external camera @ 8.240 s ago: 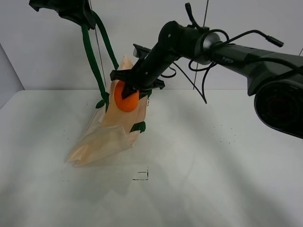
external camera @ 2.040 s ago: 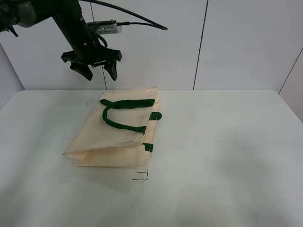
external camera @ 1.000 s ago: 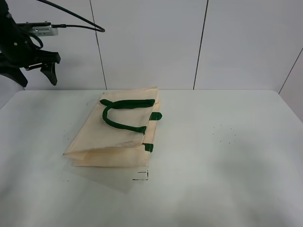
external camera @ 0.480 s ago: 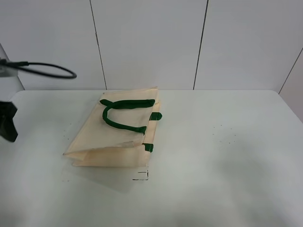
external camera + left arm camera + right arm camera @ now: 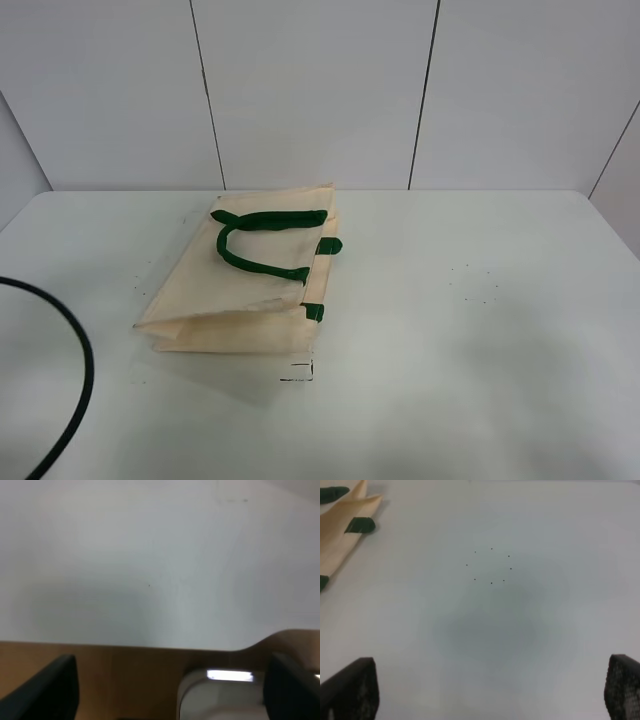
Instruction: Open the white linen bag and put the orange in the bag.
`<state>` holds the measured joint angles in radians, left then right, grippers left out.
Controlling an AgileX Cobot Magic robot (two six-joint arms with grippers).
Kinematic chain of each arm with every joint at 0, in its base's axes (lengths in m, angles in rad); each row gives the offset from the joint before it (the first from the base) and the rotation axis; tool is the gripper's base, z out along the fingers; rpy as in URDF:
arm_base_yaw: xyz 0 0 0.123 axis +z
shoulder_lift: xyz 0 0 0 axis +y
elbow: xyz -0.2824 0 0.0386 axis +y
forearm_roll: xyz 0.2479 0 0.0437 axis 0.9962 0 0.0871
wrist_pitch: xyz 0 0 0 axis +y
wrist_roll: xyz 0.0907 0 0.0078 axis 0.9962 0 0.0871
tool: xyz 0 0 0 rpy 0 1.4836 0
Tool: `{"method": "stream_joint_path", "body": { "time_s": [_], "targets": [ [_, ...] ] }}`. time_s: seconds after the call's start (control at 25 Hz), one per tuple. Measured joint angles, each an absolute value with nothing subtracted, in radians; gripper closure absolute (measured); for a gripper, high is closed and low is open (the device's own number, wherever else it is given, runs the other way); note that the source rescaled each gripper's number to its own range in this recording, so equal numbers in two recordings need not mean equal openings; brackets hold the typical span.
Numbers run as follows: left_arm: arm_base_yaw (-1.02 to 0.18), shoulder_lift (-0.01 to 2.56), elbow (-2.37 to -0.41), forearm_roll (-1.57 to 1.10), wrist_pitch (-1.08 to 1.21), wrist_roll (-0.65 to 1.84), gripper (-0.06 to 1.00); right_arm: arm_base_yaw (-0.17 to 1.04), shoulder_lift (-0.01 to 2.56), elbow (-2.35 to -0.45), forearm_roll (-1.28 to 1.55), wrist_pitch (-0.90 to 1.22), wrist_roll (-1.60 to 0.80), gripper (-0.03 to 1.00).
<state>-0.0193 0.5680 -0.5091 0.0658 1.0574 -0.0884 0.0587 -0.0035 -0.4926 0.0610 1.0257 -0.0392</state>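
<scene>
**Bag flat on the table, both grippers spread and empty**

While a black cable (image 5: 72,400) curved across the near left corner of the white table (image 5: 450,330), neither arm showed in the high view. Each wrist camera caught its own dark fingertips far apart with nothing between them: the left gripper (image 5: 170,690) was released over the table's edge, with brown floor beyond it, and the right gripper (image 5: 490,690) was released above bare tabletop marked by a small ring of dots (image 5: 490,565). Farther back, left of centre, the white linen bag (image 5: 235,295) lay flat and folded on the table, its green strap handle (image 5: 255,240) looped on top, well apart from both grippers. The orange could not be seen in any view. Behind stood the pale panelled wall (image 5: 320,90).
</scene>
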Motion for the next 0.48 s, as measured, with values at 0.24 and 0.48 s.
{"method": "stream_joint_path", "body": {
  "time_s": [0.24,0.48],
  "targets": [
    [-0.019,0.266,-0.502,0.061,1.049,-0.082,-0.06,0.059,-0.004,-0.493,0.061,1.026,-0.039,-0.03],
    [-0.019,0.05,-0.494,0.053,1.053,-0.081,-0.06,0.059,-0.004,-0.493,0.061,1.026,-0.039,-0.03]
  ]
}}
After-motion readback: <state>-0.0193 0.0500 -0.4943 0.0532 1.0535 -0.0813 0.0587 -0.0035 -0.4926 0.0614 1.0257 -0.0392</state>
